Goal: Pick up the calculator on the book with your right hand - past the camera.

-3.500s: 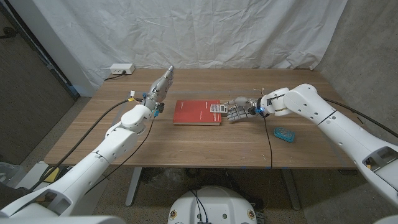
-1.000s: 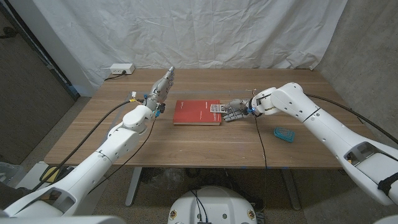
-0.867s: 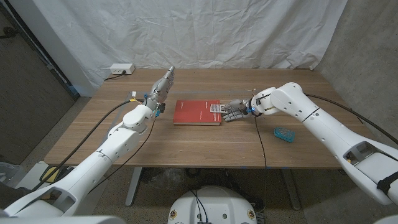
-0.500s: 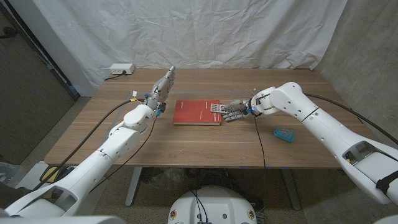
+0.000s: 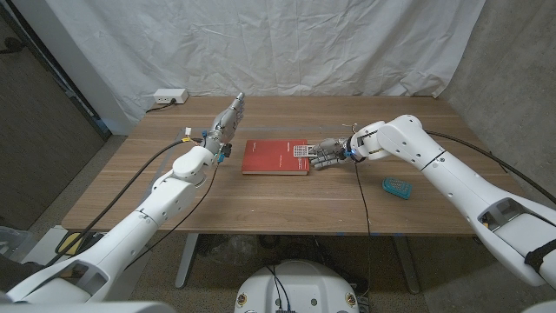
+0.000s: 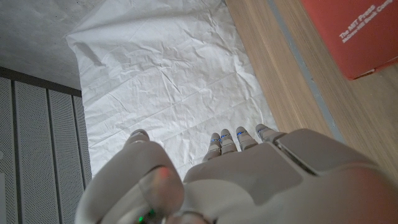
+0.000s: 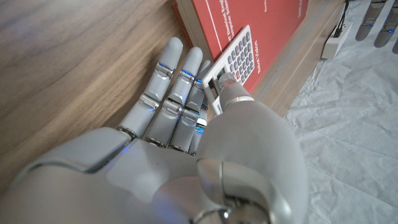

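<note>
1. Nearest you on the right side of the table [image 5: 287, 204] lies a small teal object [image 5: 395, 186], well apart from the work; your right forearm passes behind it, so I judge it no hindrance unless you swing the elbow low.
2. Your right hand [image 5: 326, 154] sits at the right edge of the red book [image 5: 275, 157]. In the right wrist view its fingers [image 7: 163, 99] lie spread on the wood beside the book, under the overhanging end of the calculator [image 7: 232, 65], with the thumb pressing on that end from above. I read this as a pinch just formed, not yet a lift.
3. The calculator [image 5: 301, 151] lies on the book's right part, its display end sticking out past the book's edge toward your hand.
4. Expect it to be light, stiff and smooth plastic, so it may slide or pivot out of a thumb pinch. Hold it across the flat faces at the display end, thumb on the casing rather than the keys, and lift level.
5. The book is the only thing close; its raised edge could catch your fingertips or be dragged along.
6. Farther off, your left hand [image 5: 228, 119] stands raised beside the book's left edge, fingers straight and close together, holding nothing.
7. At the far left corner a white power strip [image 5: 169, 96] sits well clear.
</note>
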Tool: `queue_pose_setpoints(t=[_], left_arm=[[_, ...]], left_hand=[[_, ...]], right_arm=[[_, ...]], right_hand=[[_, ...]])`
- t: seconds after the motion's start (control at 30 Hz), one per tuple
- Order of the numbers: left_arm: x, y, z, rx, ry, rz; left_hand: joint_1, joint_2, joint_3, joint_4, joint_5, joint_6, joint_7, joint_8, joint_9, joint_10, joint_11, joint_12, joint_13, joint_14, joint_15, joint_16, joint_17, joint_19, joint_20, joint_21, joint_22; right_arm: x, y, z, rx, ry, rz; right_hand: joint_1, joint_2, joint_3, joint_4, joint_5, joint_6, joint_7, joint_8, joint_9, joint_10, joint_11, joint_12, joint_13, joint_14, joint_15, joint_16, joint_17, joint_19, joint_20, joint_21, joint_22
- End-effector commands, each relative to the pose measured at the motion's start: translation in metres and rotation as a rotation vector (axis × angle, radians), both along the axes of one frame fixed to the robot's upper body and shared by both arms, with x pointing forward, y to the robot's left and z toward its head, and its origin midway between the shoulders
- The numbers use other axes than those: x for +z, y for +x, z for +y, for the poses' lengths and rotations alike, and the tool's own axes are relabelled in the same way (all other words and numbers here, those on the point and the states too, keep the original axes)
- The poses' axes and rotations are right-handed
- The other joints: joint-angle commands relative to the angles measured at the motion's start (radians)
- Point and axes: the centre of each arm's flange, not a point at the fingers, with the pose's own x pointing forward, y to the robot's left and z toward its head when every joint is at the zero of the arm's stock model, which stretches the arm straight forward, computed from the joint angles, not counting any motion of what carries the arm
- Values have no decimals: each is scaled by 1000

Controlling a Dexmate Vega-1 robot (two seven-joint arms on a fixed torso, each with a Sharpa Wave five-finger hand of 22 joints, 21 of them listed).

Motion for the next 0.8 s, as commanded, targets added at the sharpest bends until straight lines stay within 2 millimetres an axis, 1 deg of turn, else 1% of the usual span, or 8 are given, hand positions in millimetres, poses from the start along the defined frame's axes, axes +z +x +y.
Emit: queue_pose_setpoints(t=[0.03, 0.17, 0.27, 0.5, 0.57, 0.8], left_arm=[[-1, -1, 3, -5, -21, -9], [-1, -1, 4, -2, -17, -5], [-1, -2, 5, 2, -11, -3], [-2, -3, 6, 4, -12, -4], [-2, -3, 7, 1, -10, -4], [-1, -4, 7, 1, -11, -10]], left_hand=[[7, 4, -5, -1, 0, 1, 0, -1, 2, -3, 2, 0, 6, -3, 8, -2, 3, -30, -19, 4, 5], [7, 4, -6, -1, 0, 1, -1, -1, 2, -3, 3, 0, 6, -3, 9, -3, 3, -29, -19, 4, 5], [7, 5, -7, -1, 0, 0, 0, -1, 2, -4, 2, 0, 6, -2, 9, -2, 3, -28, -20, 4, 5], [8, 5, -9, -1, 0, 0, 0, -2, 2, -4, 3, 0, 5, -3, 9, -2, 3, -27, -20, 5, 5], [8, 6, -9, -1, 0, 1, 1, -1, 2, -4, 6, 0, 5, -2, 9, -2, 3, -27, -20, 5, 5], [9, 6, -11, -1, 0, 0, 0, -2, 2, -3, 4, 1, 5, -2, 9, -2, 3, -27, -20, 5, 5]], right_arm=[[2, -3, 2, -11, 10, -22], [2, -3, 2, -15, 14, -24], [1, -3, 2, -18, 17, -25], [2, -3, 2, -20, 19, -26], [3, -4, 2, -20, 19, -29], [6, -8, 4, -15, 22, -39]], right_hand=[[28, 11, 12, -9, -2, 15, -6, 8, 3, 5, -12, 5, 4, 8, -5, 10, 9, -7, -103, 12, 3], [47, 14, 15, -14, -3, 19, -8, 8, 5, 13, -19, 7, 7, 12, -12, 17, 16, -4, -108, 23, 5], [56, 17, 17, -14, -5, 25, -11, 10, 6, 19, -21, 8, 9, 21, -20, 23, 19, -6, -111, 27, 5], [69, 19, 18, -14, -7, 33, -11, 12, 8, 31, -29, 12, 13, 27, -21, 28, 22, -6, -115, 39, 6], [74, 21, 19, -14, -8, 34, -12, 12, 9, 33, -27, 12, 14, 30, -23, 30, 24, -4, -116, 43, 6], [81, 20, 18, -13, -9, 36, -11, 12, 10, 33, -29, 11, 17, 32, -24, 33, 26, -5, -117, 51, 7]])
